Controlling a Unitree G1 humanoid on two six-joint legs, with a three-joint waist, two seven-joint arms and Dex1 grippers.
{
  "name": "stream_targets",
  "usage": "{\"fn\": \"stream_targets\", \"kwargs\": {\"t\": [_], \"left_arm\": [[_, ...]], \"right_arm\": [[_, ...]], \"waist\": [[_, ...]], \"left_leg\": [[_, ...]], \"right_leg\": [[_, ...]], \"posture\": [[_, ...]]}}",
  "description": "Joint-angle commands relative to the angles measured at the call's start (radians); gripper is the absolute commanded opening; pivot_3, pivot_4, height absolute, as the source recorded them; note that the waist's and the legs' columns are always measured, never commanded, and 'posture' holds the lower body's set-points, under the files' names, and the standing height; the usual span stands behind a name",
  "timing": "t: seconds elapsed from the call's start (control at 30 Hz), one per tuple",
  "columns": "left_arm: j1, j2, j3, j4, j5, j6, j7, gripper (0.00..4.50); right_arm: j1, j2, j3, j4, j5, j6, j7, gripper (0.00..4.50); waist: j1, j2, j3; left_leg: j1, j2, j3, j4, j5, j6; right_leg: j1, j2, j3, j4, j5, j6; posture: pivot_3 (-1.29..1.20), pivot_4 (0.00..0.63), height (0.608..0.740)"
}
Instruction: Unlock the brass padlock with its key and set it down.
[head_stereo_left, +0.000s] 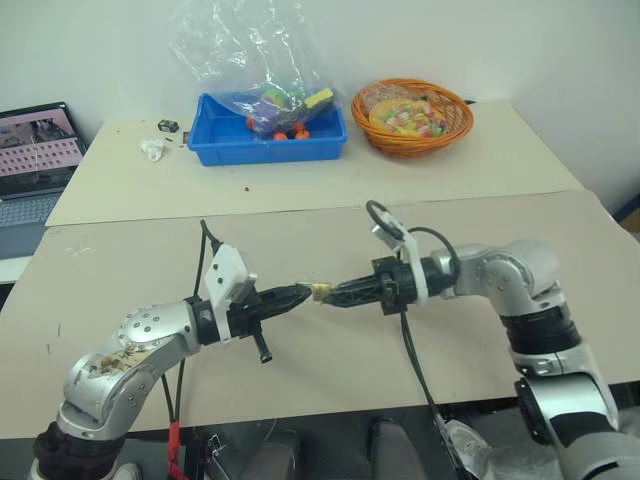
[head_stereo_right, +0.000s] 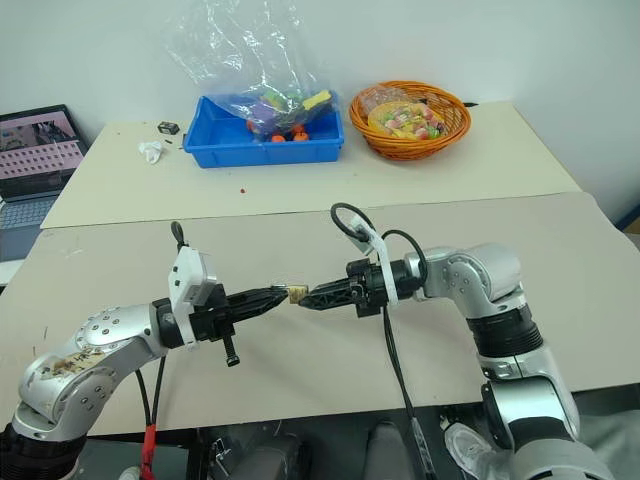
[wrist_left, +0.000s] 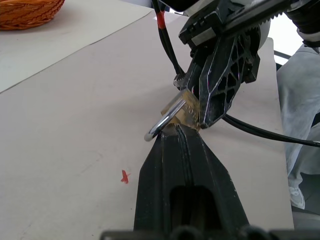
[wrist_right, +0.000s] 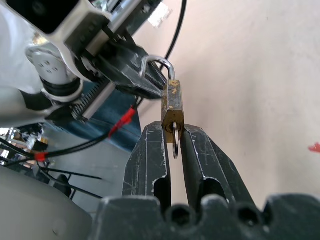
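Observation:
The brass padlock (head_stereo_left: 321, 292) hangs in the air above the beige table (head_stereo_left: 300, 390), between my two grippers, which meet tip to tip. My left gripper (head_stereo_left: 303, 292) is shut on the padlock's upper end, where the silver shackle (wrist_left: 161, 124) curves out beside its fingertips. My right gripper (head_stereo_left: 334, 293) is shut on the padlock's lower end; between its fingers hangs the small silver key (wrist_right: 175, 144), which sits in the bottom of the brass body (wrist_right: 172, 102). The shackle (wrist_right: 159, 64) is swung open, one end free of the body.
At the back of the table stand a blue bin (head_stereo_left: 230, 150) with a clear plastic bag in it and an orange basket (head_stereo_left: 400, 142) of sweets. A laptop (head_stereo_left: 35, 160) sits at far left. A red speck (wrist_left: 124, 176) lies on the table under my grippers.

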Motion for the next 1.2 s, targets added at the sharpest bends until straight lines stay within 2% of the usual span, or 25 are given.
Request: {"fn": "stream_targets", "kwargs": {"t": [0.03, 0.2, 0.43, 0.53, 0.77, 0.87, 1.2], "left_arm": [[-0.013, 0.007, 0.012, -0.031, -0.014, 0.004, -0.002, 0.01], [-0.004, 0.008, 0.013, -0.031, -0.011, -0.001, -0.005, 0.01], [0.005, 0.006, 0.007, -0.025, 0.000, -0.012, -0.008, 0.01], [0.008, 0.010, 0.008, -0.030, 0.000, -0.019, -0.009, 0.01], [0.010, 0.032, 0.021, -0.054, 0.049, -0.081, -0.029, 0.01], [0.041, 0.067, 0.015, -0.059, 0.112, -0.150, -0.073, 0.01], [0.092, 0.076, 0.075, -0.108, 0.081, -0.121, -0.043, 0.01]], "right_arm": [[0.012, -0.032, 0.017, -0.070, -0.006, -0.048, 0.047, 0.00], [0.015, -0.030, 0.013, -0.087, 0.007, -0.046, 0.051, 0.00], [-0.029, 0.017, -0.061, -0.030, 0.056, 0.005, 0.032, 0.00], [-0.029, 0.007, -0.050, 0.001, 0.035, -0.007, 0.040, 0.00], [-0.057, 0.006, 0.020, 0.229, -0.097, -0.124, 0.094, 0.00], [-0.059, 0.008, 0.062, 0.291, -0.143, -0.164, 0.136, 0.00], [-0.079, 0.063, 0.174, 0.510, -0.311, -0.289, 0.219, 0.00]], "waist": [[0.000, 0.000, 0.000], [-0.001, 0.000, 0.000], [0.001, 0.000, 0.000], [0.001, 0.000, 0.000], [0.000, 0.000, 0.000], [-0.005, 0.000, 0.000], [-0.006, 0.000, 0.000]], "left_leg": [[0.000, 0.000, 0.000, 0.000, 0.000, 0.000], [0.000, 0.000, 0.000, 0.000, 0.000, 0.000], [0.000, 0.000, 0.000, 0.000, 0.000, 0.000], [0.000, 0.000, 0.000, 0.000, 0.000, 0.000], [0.000, 0.000, 0.001, 0.000, 0.000, 0.000], [0.000, 0.000, 0.001, 0.000, 0.000, 0.000], [0.002, 0.001, 0.001, 0.000, 0.000, 0.000]], "right_leg": [[0.000, 0.000, 0.000, 0.000, 0.000, 0.000], [0.000, 0.000, 0.000, 0.000, 0.000, 0.000], [0.000, 0.000, 0.000, 0.000, 0.000, 0.000], [0.000, 0.000, 0.000, 0.000, 0.000, 0.000], [0.000, 0.000, 0.000, 0.000, 0.000, 0.000], [0.000, 0.000, 0.000, 0.000, 0.000, 0.000], [0.001, 0.000, 0.000, 0.000, 0.000, 0.000]], "posture": [[0.00, 0.150, 0.740], [0.00, 0.150, 0.740], [0.00, 0.150, 0.740], [0.00, 0.150, 0.740], [0.00, 0.150, 0.740], [0.00, 0.150, 0.740], [0.00, 0.150, 0.740]]}}
